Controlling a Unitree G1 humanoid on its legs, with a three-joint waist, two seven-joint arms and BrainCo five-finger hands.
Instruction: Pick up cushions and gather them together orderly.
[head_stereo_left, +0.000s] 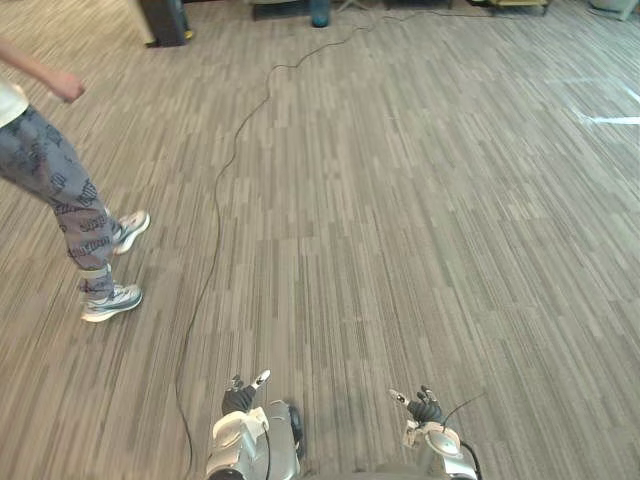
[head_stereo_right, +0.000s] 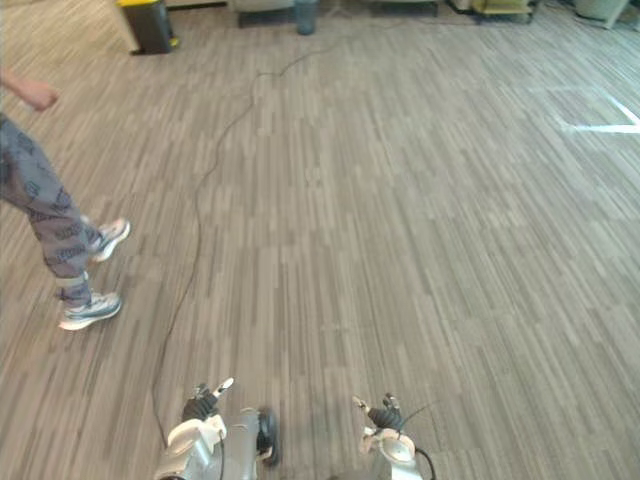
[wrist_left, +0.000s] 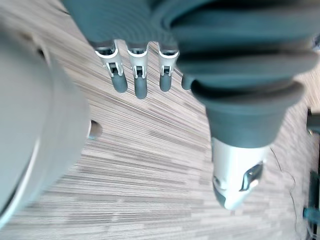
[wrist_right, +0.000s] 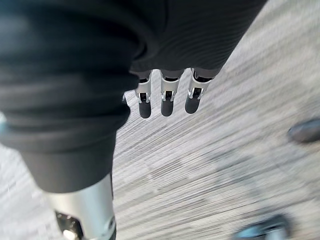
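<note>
The left robot hand (head_stereo_left: 243, 395) and the right robot hand (head_stereo_left: 422, 404) hang low over the grey striped carpet floor (head_stereo_left: 420, 200); both have the fingers straight and relaxed, and hold nothing. A person (head_stereo_left: 55, 185) in patterned trousers stands on the left side, well apart from both hands.

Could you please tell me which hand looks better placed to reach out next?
Right, marginally. The left hand and right hand both hang open and empty, level with each other above the carpet, but a person stands on the robot's left, so the right side looks freer.
</note>
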